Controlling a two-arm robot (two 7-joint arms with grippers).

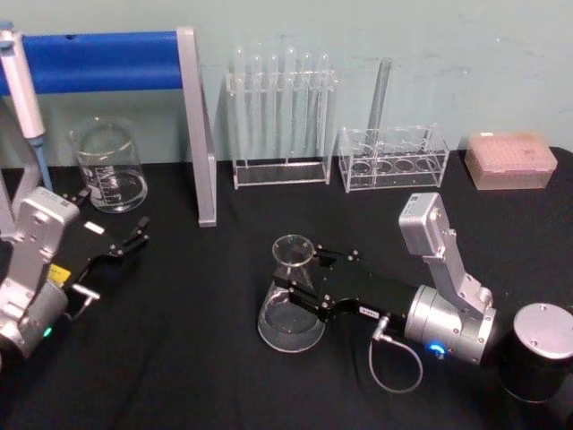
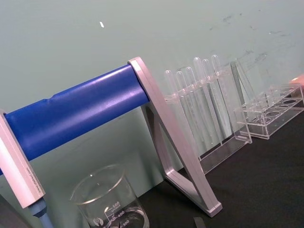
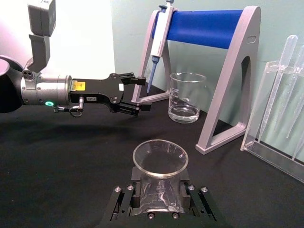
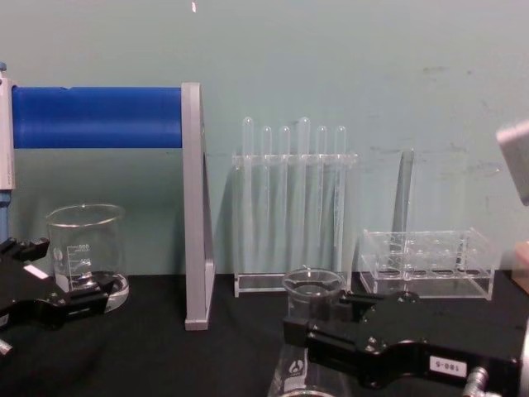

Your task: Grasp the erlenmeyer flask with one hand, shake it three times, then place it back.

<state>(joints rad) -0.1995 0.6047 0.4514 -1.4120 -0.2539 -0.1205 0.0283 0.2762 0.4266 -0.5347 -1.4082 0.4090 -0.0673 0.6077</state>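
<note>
While our left gripper [image 1: 134, 237] waits open by the beaker [image 1: 110, 167], our right gripper [image 1: 300, 285] squeezes the upright erlenmeyer flask [image 1: 291, 305] by its neck.

right claw [image 1: 300, 285] clamped mid-table, left claw [image 1: 134, 235] parted, idle at left

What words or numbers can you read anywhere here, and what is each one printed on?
"500", "400", "300": graduation marks on the beaker.
White label on the right gripper: digits too blurred to read.
Yellow sticker and small white label on the left gripper: too small to read.
White mark on the erlenmeyer flask: unreadable.
Print on the pipette: unreadable.
</note>
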